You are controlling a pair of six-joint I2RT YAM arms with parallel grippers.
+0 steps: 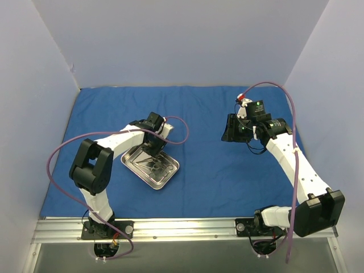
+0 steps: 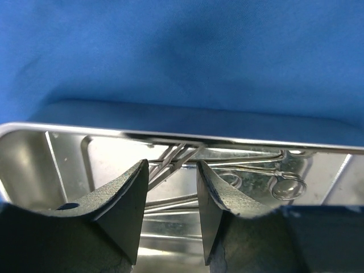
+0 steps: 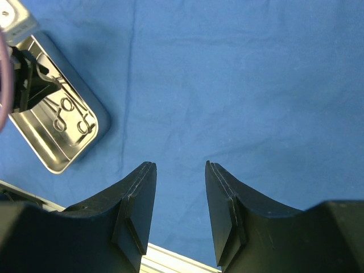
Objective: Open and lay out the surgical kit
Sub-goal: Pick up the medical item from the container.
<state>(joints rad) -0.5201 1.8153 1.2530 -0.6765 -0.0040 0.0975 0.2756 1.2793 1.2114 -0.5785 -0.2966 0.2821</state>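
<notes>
Blue cloth (image 1: 216, 114) lies spread flat over the table, and the steel tray (image 1: 164, 174) sits on its near-left part, set on a diagonal, with the thin instruments (image 1: 149, 165) inside it.

The left claw (image 1: 152, 149) hangs right over the tray's far end, pointing down into it. Its jaws stand apart and grip nothing; in the wrist view the instruments show through the gap, below and just beyond the fingertips (image 2: 129, 207).

The right claw (image 1: 232, 129) hovers over bare cloth well off to the right, jaws likewise apart and empty. The tray shows only at the far corner of its own view.

So the left arm is plainly the nearer one. From its wrist the instruments lie crosswise, ring handles to the right, shafts running left and somewhat away. That long axis looks close to the line along which the jaws shut, so a clean pinch across a shaft probably calls for a wrist turn before the drop.
</notes>
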